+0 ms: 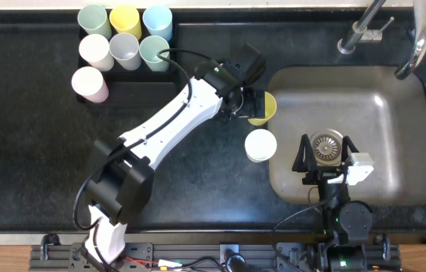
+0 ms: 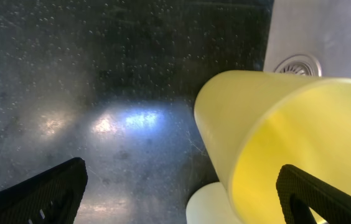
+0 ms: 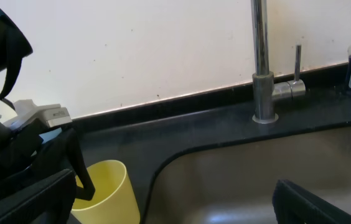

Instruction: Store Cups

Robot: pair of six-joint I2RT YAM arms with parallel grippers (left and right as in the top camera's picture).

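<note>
Black countertop (image 1: 32,151), yellow cup (image 1: 266,107) by sink (image 1: 394,151)

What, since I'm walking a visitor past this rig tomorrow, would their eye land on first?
Probably the bright yellow plastic cup at the left rim of the steel sink, with the left gripper open right at it and a white plastic cup just beside it. Next, the cluster of pastel cups in the black tray at the back left of the counter.

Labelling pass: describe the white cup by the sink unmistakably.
Find the steel sink on the right of the black countertop. Two cups are at its left edge; the white plastic cup is nearer the counter's front than the yellow plastic cup.
</note>
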